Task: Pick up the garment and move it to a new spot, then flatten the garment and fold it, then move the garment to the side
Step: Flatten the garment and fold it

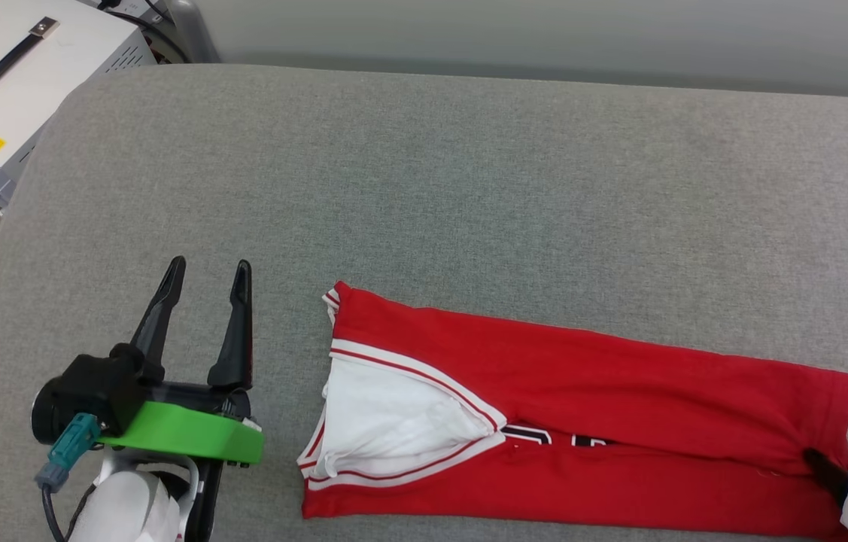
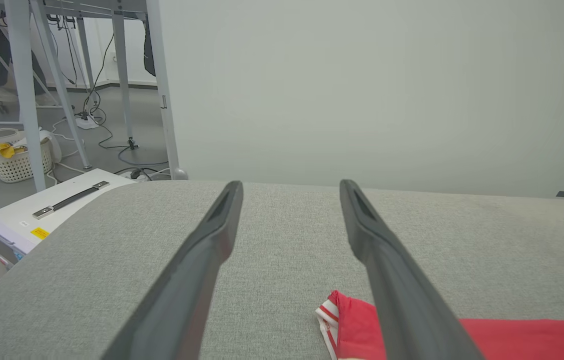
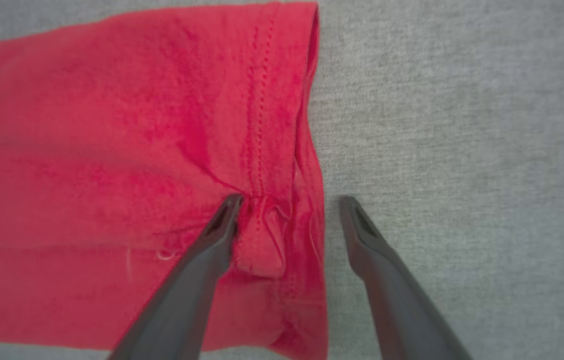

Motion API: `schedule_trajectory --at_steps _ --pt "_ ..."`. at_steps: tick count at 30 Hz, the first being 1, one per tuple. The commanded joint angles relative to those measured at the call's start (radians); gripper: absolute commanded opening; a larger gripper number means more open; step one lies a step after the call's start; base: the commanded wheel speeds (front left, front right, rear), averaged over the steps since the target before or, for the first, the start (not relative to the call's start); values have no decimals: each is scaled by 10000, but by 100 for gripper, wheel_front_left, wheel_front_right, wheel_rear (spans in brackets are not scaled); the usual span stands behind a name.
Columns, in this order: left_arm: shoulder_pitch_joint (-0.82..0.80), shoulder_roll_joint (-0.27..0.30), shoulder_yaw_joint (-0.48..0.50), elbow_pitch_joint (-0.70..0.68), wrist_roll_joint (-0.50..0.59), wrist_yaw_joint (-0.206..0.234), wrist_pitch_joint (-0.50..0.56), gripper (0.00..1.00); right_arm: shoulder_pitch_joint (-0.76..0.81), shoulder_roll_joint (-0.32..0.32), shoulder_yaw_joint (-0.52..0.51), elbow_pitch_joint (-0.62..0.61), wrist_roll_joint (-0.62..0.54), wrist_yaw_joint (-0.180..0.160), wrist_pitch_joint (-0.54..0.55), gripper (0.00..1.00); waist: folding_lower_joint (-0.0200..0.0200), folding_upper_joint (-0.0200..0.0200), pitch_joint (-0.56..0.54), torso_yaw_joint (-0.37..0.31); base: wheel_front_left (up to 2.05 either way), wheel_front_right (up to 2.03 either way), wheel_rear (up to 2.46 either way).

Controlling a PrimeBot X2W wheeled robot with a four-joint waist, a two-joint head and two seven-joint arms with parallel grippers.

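Both my grippers wide open, holding nothing
The garment [image 1: 582, 376] lies folded along the grey table top's [image 1: 469, 188] near side; my right gripper [image 3: 290, 198] straddles its hem, left gripper [image 1: 211, 262] just off its collar end.

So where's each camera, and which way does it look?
Head view: on the head, looking down at the garment on the grey surface; open left gripper shows.
Left wrist view: on the left wrist, looking along its fingers toward a wall.
Right wrist view: on the right wrist, looking down; open right gripper straddles the garment's hem.
All three see the garment.
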Motion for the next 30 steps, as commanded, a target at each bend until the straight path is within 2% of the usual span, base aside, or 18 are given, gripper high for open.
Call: schedule_trajectory --at_steps 1,6,10,18,25,26,27,28,30 --pt "175 -177 193 43 164 -172 -55 100 -163 16 -33 210 -79 -6 -77 100 0 120 58 46 0 0 0" --pt "239 -662 686 259 567 -670 -56 100 -191 -30 177 834 230 -6 -249 100 0 120 91 78 0 0 0" --pt "194 -867 939 398 754 -873 -56 100 -145 25 548 1123 953 -6 -242 100 0 120 72 85 0 0 0" --pt "163 -1010 1028 732 885 -1012 -56 100 -110 -86 1550 1359 2238 -6 -563 100 0 120 43 51 0 0 0" --pt "116 -929 881 879 814 -1028 -56 100 -180 -252 2220 1598 2721 -6 -1132 100 0 120 3 69 0 0 0" --pt "112 -914 863 894 795 -1028 -56 100 -193 -280 2290 1630 2758 -6 -1209 88 0 120 -8 76 0 0 0" --pt "110 -897 839 912 774 -1029 -56 100 -220 -333 2373 1651 2788 -6 -1346 27 0 120 -20 86 0 0 0" --pt "109 -885 818 927 759 -1029 -56 100 -245 -380 2409 1682 2794 -6 -1492 1 0 120 -30 94 0 0 0" --pt "111 -861 774 959 731 -1029 -56 100 -296 -523 2508 1767 2740 -6 -1844 0 0 120 -60 110 0 0 0"
